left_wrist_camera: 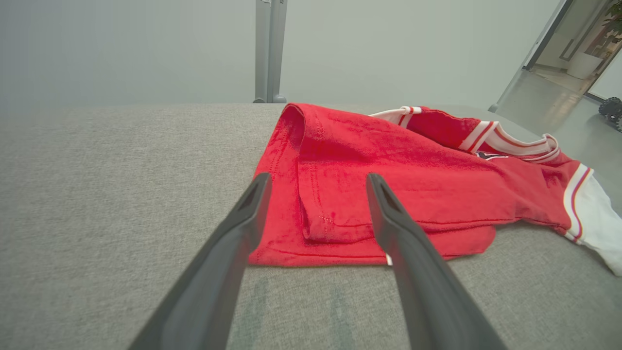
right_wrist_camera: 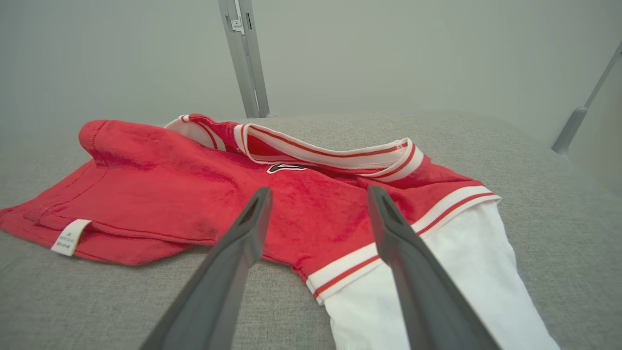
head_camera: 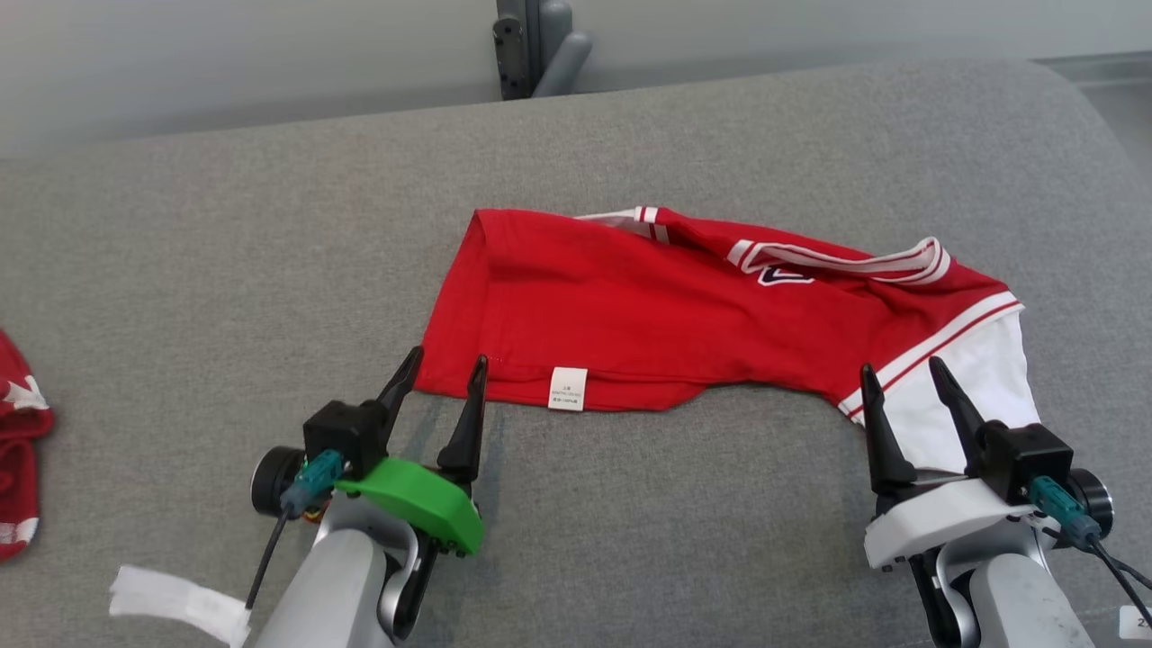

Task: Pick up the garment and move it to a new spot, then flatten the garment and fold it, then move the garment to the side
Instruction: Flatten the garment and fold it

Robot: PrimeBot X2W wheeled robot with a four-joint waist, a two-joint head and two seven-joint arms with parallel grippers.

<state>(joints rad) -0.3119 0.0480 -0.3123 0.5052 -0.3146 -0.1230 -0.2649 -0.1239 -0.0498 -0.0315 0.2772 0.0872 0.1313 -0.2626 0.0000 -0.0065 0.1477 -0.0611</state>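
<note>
Grey cushion (head_camera: 225, 270), head view: garment (head_camera: 684, 315) is lying rumpled mid-surface, my left gripper (head_camera: 448, 355) and right gripper (head_camera: 901, 365) hovering spread at its near edge. Left wrist view: I am framing the hem corner (left_wrist_camera: 316, 228). Right wrist view: I am straddling the white sleeve (right_wrist_camera: 437, 272). Flattening seems pending, needing both pinched.

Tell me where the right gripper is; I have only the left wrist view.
Observer: The right gripper is open, its tips over the white sleeve at the near right end of the garment.
Operator: Report anything lying off to the left.
Observer: A second red cloth lies at the far left edge of the gray surface, apart from the garment.
Operator: Find me the care label.
Observer: The white label sits on the near hem, just right of the open left gripper.
</note>
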